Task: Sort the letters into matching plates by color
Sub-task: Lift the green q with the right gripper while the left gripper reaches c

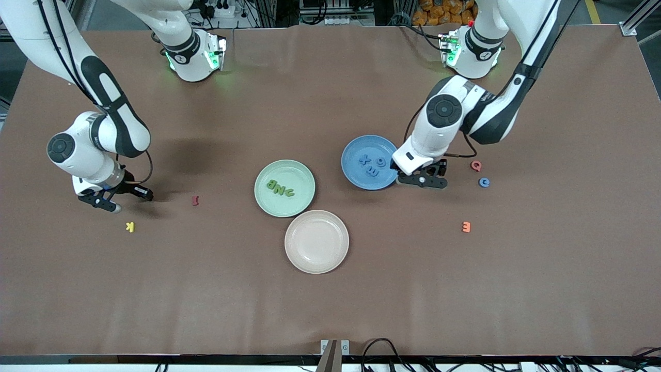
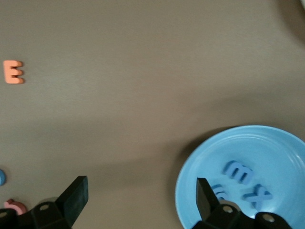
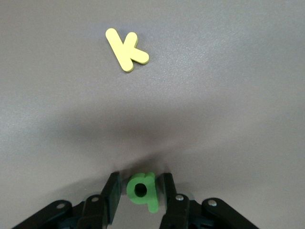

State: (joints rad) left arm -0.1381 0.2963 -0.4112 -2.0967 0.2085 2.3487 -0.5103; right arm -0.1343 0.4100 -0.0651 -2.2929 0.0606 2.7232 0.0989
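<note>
The beige-pink plate (image 1: 316, 241) lies nearest the camera and has nothing in it. The pale green plate (image 1: 284, 187) is just above it, touching its rim, and holds three green letters (image 1: 280, 188). The blue plate (image 1: 369, 161) is a bit farther back toward the left arm's end, with three blue letters (image 1: 373, 165) inside.

The right gripper (image 3: 139, 191) is low at the table near the right arm's end, close to the yellow K (image 1: 130, 226). Its fingers sit on both sides of a small green letter (image 3: 141, 189) and are closing on it.

To do this well, the grip should be snug before lifting. Then go straight up, so the letter does not drag or twist. Carry it over the green plate and let go low, so it does not bounce out.

The left gripper (image 1: 422, 178) moves with fingers spread wide beside the blue plate. One blue letter (image 1: 484, 182) is on the table near the pink Q (image 1: 476, 165).
</note>
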